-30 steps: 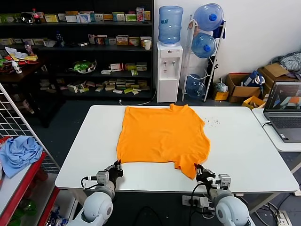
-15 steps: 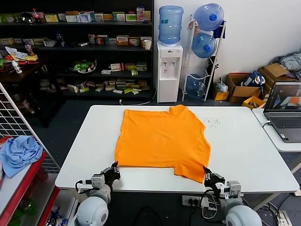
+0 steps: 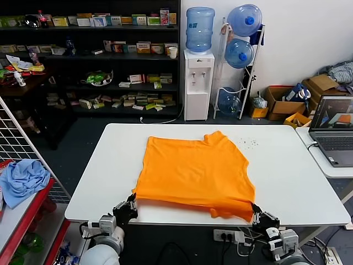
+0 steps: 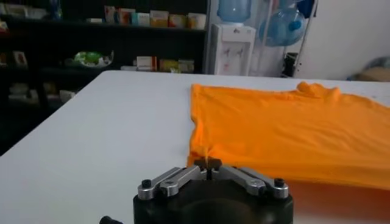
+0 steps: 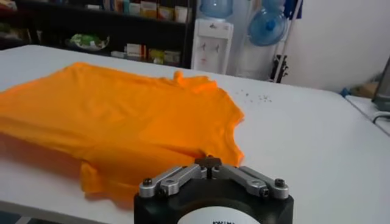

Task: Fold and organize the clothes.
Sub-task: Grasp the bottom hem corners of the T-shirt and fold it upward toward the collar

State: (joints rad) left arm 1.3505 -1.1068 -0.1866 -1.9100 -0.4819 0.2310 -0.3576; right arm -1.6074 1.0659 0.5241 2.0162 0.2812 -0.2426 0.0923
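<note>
At the near table edge, the left gripper (image 3: pixel 128 208) is clamped on the near-left hem corner of the orange T-shirt (image 3: pixel 194 172), and the right gripper (image 3: pixel 259 216) pinches the near-right corner. Beyond both, the shirt lies spread on the white table (image 3: pixel 105 165), its near hem lifted. Best to move both corners level and together, keeping the hem taut. Both arms sit low, reaching up from below the edge.
</note>
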